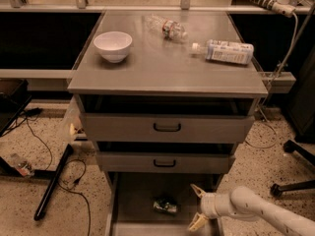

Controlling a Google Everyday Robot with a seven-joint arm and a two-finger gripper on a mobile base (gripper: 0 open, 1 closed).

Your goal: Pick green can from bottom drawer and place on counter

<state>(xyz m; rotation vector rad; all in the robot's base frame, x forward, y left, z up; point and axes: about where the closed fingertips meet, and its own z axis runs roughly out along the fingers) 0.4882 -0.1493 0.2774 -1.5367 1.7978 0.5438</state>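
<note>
The green can (165,206) lies on its side on the grey floor of the open bottom drawer (138,196). My gripper (196,207) is at the drawer's right side, level with the can and a short way to its right, not touching it. Its two pale fingers are spread open, one above and one below, and hold nothing. The white arm runs off to the lower right. The counter (157,65) is the flat grey cabinet top above.
On the counter stand a white bowl (113,45) at the left, a clear bottle (167,27) lying at the back and a labelled bottle (226,51) lying at the right. The two upper drawers (167,128) are partly pulled out. Cables and a black bar lie on the floor at the left.
</note>
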